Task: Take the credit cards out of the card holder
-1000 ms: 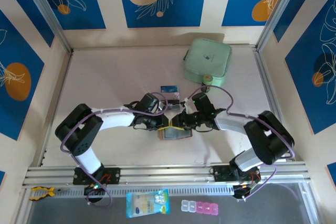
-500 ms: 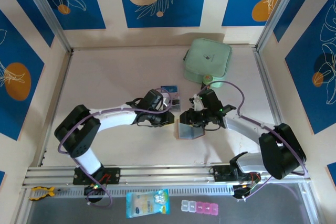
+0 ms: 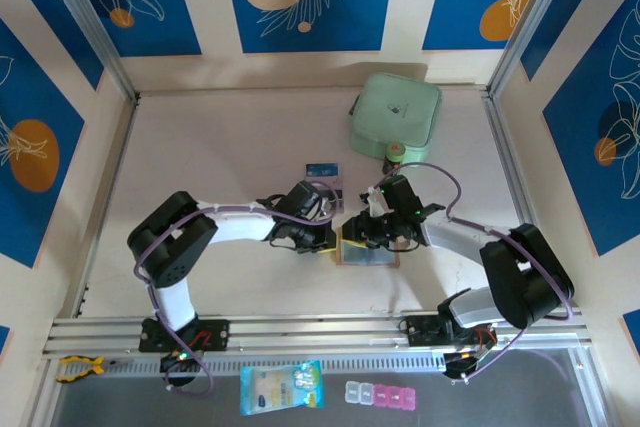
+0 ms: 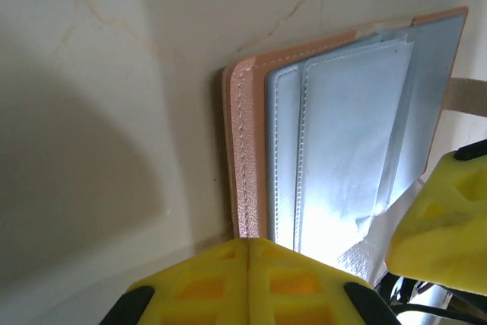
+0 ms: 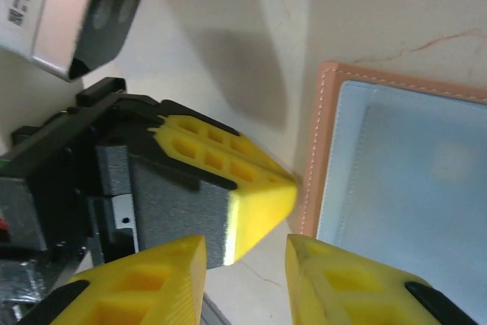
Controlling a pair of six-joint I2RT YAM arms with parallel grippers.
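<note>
The left gripper (image 4: 249, 255) is clenched, its yellow pads (image 4: 198, 283) pressed flush together with nothing between them. Their tip sits right at the stitched salmon edge of the card holder (image 4: 342, 127). In the right wrist view that same tip points into the gap of the right gripper (image 5: 247, 253), whose jaws stand apart and grip nothing. One of the right gripper's fingers (image 5: 350, 283) overlaps the holder's near corner.

The card holder lies open and flat on the table (image 3: 220, 157), grey pockets up. In the top view the two grippers meet nose to nose over its left side. Whether any pocket has a card in it I cannot tell.

Just beyond the left gripper, farther from the arm bases, a blue and white credit card (image 3: 321, 169) lies on the table. A light pinkish-mauve credit card (image 3: 336, 188) lies just beside it, between it and the grippers. A mint-green pouch (image 3: 395, 117) sits well beyond, toward the back wall.
</note>
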